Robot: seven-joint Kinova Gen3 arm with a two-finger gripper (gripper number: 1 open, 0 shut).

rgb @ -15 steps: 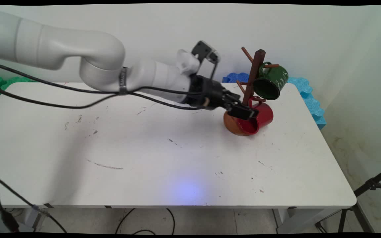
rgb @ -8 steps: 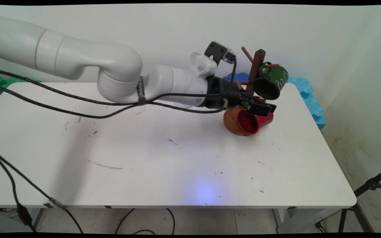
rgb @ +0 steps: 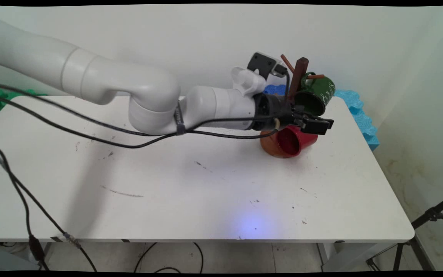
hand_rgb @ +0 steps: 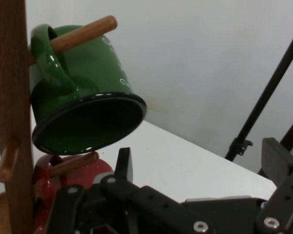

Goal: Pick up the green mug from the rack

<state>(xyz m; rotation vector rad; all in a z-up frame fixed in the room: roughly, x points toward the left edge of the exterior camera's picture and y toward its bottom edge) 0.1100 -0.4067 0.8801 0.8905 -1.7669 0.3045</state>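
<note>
Two mugs hang on one wooden mug tree [rgb: 297, 80] at the far right of the white bench [rgb: 206, 192], and the pincer [rgb: 319, 125] sits level between them in height. In the main view it reaches in from the left, roughly horizontal, and crosses just in front of the tree's post. The green mug [rgb: 317, 94] is just above it, hooked by its handle on an upper peg [hand_rgb: 83, 33], with its dark mouth tipped down and toward the near side. The red mug [rgb: 294, 140] is just below the pincer. It hangs from a lower peg [hand_rgb: 73, 163], lies tilted almost on its side with its mouth facing the near left, and sits against the tree's round base [rgb: 268, 145]. From the hand view the pincer [hand_rgb: 199, 158] is spread wide, one finger [hand_rgb: 123, 163] on the left and the other far to the right, with only bare bench showing between them, so it grips nothing. In that view the post [hand_rgb: 10, 97] and both mugs, the green mug [hand_rgb: 83, 97] above and the red mug [hand_rgb: 44, 183] below, lie off to the left of the left finger rather than between the fingers. Whether that finger touches the red mug's rim cannot be told. A black stand leg [hand_rgb: 263, 102] rises beyond the bench, and blue foam [rgb: 360, 111] lines its far right edge.
</note>
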